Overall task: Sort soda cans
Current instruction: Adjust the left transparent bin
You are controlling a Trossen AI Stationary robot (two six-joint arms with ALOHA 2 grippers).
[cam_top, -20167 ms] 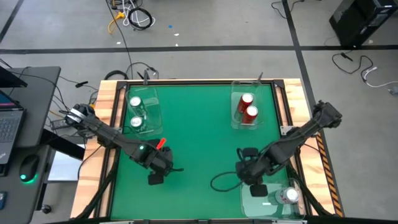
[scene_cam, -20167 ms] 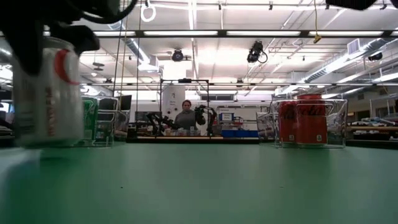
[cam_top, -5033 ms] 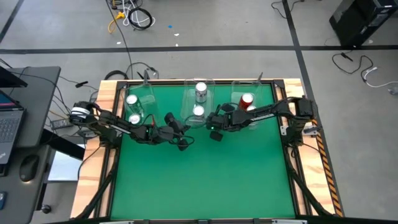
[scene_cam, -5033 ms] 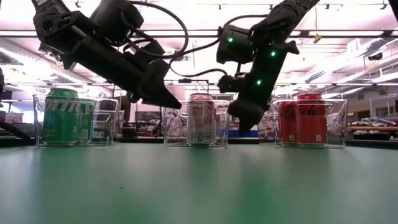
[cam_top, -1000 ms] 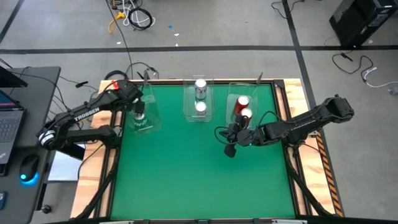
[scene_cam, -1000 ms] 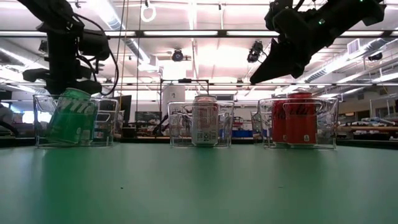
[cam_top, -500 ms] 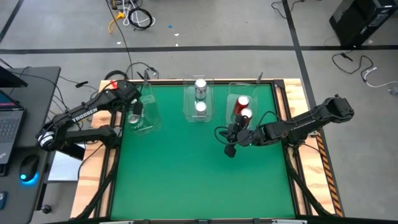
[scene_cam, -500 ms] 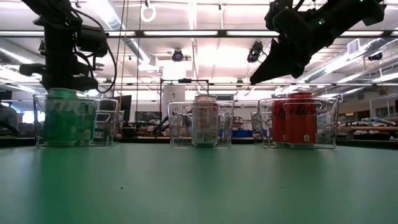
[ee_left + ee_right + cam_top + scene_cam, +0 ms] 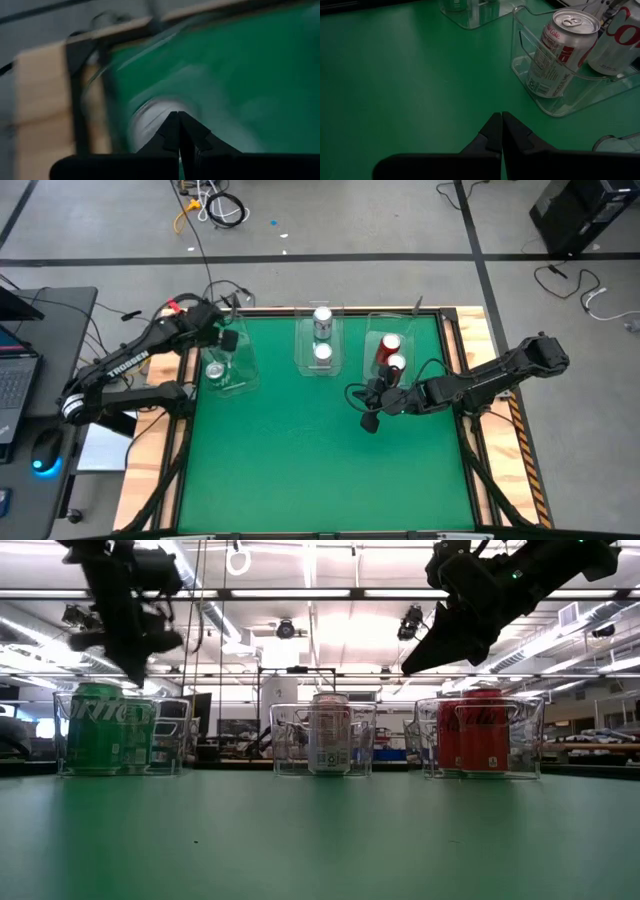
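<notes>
Three clear trays stand along the far edge. The left tray (image 9: 240,370) holds the green soda cans (image 9: 97,729), upright; from above only one top (image 9: 215,370) shows, the gripper covering the rest. My left gripper (image 9: 229,340) hangs shut above this tray, clear of the cans (image 9: 136,672). The middle tray holds two silver cans (image 9: 321,351), also seen in the right wrist view (image 9: 560,50). The right tray holds two red cans (image 9: 392,352). My right gripper (image 9: 368,422) waits shut and in the air (image 9: 408,668), nearer than the red cans.
Bare green mat (image 9: 320,460) fills the near half of the table. Wooden rails (image 9: 175,380) and black frame bars run along the table's sides. A desk with a laptop and mouse (image 9: 45,450) stands beyond the left edge.
The front green can in the left tray, tilted a second ago, has come upright on its base. My left gripper, shut throughout, has risen off that can and drawn a little toward the far edge, tipping as it went.
</notes>
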